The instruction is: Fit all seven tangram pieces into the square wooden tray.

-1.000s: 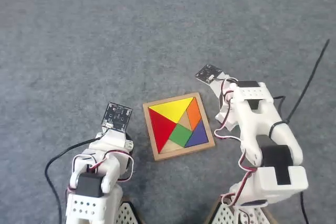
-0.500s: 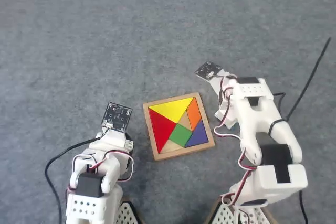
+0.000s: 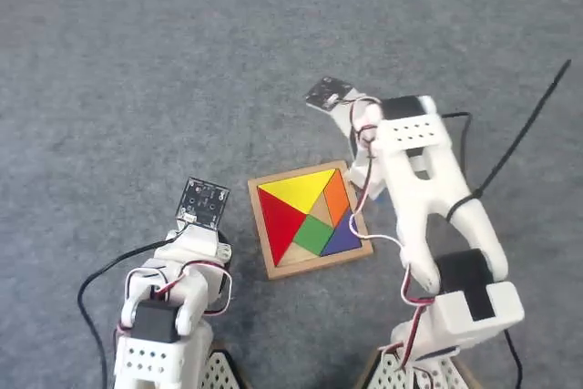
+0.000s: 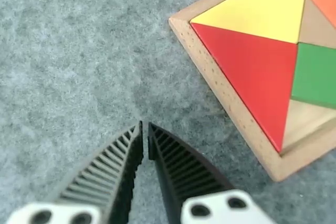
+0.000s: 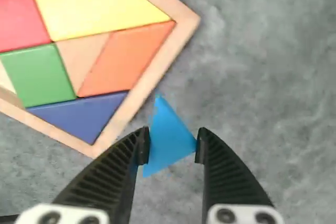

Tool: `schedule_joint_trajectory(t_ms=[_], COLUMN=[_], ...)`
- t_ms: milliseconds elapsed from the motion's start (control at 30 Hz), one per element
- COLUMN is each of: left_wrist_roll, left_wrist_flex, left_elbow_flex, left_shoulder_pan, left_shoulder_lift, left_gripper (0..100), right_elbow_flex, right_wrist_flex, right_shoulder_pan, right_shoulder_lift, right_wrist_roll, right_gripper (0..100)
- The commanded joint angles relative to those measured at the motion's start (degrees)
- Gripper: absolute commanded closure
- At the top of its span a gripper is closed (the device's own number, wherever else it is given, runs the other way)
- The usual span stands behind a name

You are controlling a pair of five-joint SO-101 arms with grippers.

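My right fingers (image 5: 172,135) are clamped on a small light-blue triangle (image 5: 165,124), one finger against each side of it. It sits over the grey tabletop (image 5: 273,61), just outside the wooden tray (image 5: 147,77), with its tip close to the rim next to the orange piece (image 5: 123,59) and the dark blue piece (image 5: 81,116).

From the high view, the right arm (image 3: 414,170) reaches along the tray's (image 3: 261,225) right side. The left arm (image 3: 173,293) sits back at the tray's near left corner.

My left fingers (image 4: 145,125) are closed together with nothing between them, low over bare tabletop and a little apart from the tray rim (image 4: 241,114).

Inside the tray I see the yellow triangle (image 3: 296,191), the red triangle (image 3: 278,220), the green square (image 3: 313,235) and a tan patch in the middle (image 3: 320,209). I can't tell whether that patch is a piece.
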Motion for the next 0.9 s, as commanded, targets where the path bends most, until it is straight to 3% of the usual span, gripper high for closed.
schedule_joint_trajectory(t_ms=[0, 400, 867], left_wrist_roll=[-0.18, -0.18, -0.18], left_wrist_flex=[0.18, 0.18, 0.18], left_elbow_flex=[-0.57, -0.57, -0.57], left_shoulder_pan=[-0.18, -0.18, -0.18], left_shoulder_lift=[-1.05, -1.05, -1.05], left_gripper=[98, 98, 98], right_elbow_flex=[-3.25, -3.25, -3.25], right_wrist_flex=[1.10, 0.75, 0.66], right_shoulder_pan=[-4.18, -17.19, -23.78], right_shoulder_lift=[-0.57, -0.04, 0.04], right_wrist_roll=[-0.62, -0.18, 3.16], right_gripper=[90.5, 90.5, 90.2])
